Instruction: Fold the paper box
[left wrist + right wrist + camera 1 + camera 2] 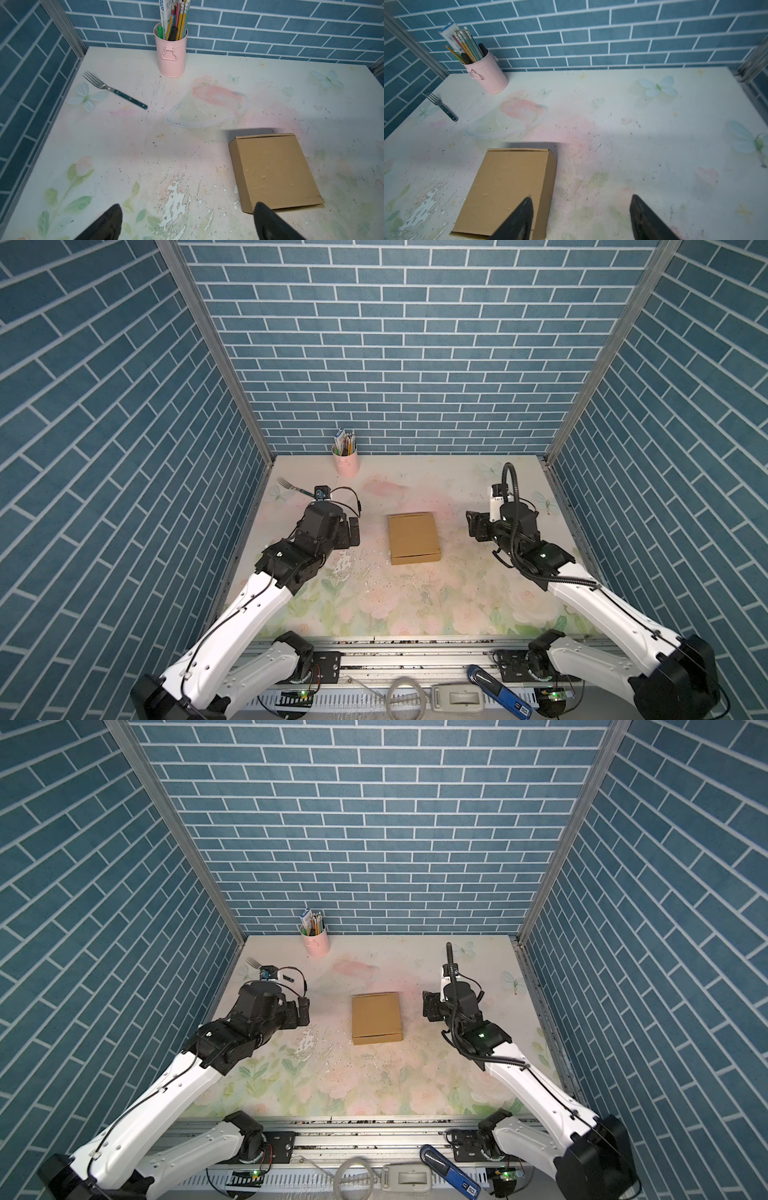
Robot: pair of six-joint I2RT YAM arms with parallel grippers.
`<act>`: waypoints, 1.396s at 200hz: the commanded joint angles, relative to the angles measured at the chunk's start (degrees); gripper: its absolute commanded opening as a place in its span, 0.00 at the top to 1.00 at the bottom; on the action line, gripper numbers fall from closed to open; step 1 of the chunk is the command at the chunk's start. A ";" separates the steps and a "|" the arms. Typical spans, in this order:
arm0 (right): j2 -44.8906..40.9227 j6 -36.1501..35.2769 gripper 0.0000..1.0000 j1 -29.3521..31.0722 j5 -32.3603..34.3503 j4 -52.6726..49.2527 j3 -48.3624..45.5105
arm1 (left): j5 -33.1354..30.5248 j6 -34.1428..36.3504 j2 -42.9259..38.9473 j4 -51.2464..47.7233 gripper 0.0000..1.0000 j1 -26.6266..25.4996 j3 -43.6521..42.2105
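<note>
A flowery, scuffed table (pixel 415 597) sits inside blue brick-patterned walls (pixel 374 364). The left pincer (pixel 354 531) hangs just left of the paper box (pixel 413 537), its fingers spread wide with nothing between them; its own wrist view shows only bare table in the gap, and one fingertip (pixel 259 207) overlaps the box's near left corner, though I cannot tell if it touches. The right pincer (pixel 473 524) hangs a little way off the box's right side, also spread and empty.

The box lies flat in the middle of the table between the two, lid down and squarish; a thin lip juts out along its near edge, so the front flap may not be fully seated. Well apart at the far left lie a fork (pixel 286 485) and a pink cup (pixel 345 462) of pencils.

The fold looks all but done. To finish well, press down on the near edge rather than sideways, since the light box would slide; brace the far side with the other pincer; then lift straight up, clear of the walls.
</note>
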 commanded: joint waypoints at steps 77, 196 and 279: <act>-11.87 -5.72 0.21 -17.56 -1.19 16.92 -16.85 | 4.50 11.22 -7.71 13.79 0.01 18.72 -10.54; -0.05 -0.21 0.21 -28.72 -5.09 31.88 -23.93 | 13.88 8.44 10.89 48.54 0.00 41.25 -26.20; 6.52 -4.82 0.22 -30.91 1.06 39.60 -24.53 | 20.40 14.00 20.97 64.31 0.00 41.34 -29.80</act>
